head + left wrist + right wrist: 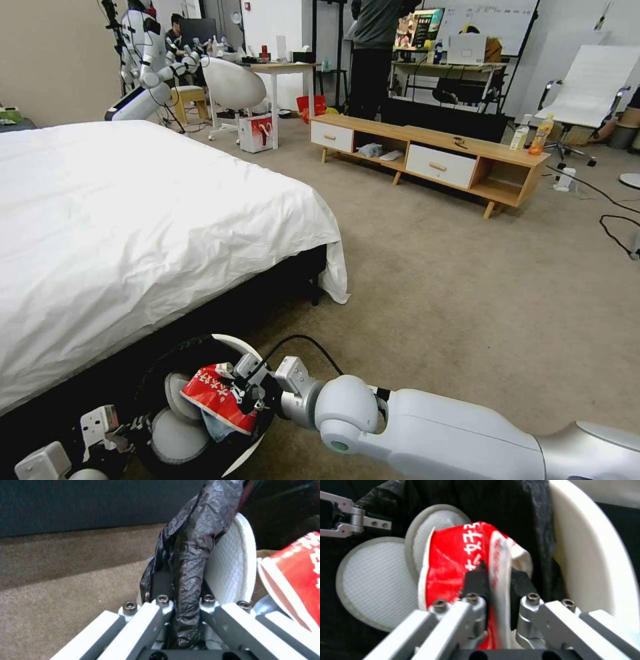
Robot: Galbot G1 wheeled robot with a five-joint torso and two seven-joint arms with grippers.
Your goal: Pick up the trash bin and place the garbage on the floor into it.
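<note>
Your left gripper [178,620] is clamping the small round white plastic trash bin's [248,348] black-bagged rim, steadying it at the head view's lower left, while your right gripper [496,580] is pinching the red-white snack wrapper [456,562] over its mouth.

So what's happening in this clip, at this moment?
The robot is beside a bed on a carpeted floor. Its left gripper is clamped on the bag-lined rim of the white trash bin, holding it. The right gripper pinches a red-white snack wrapper right over the bin's opening, partly over the loose white oval pads. The wrapper is not yet released. Other trash already lies inside.
</note>
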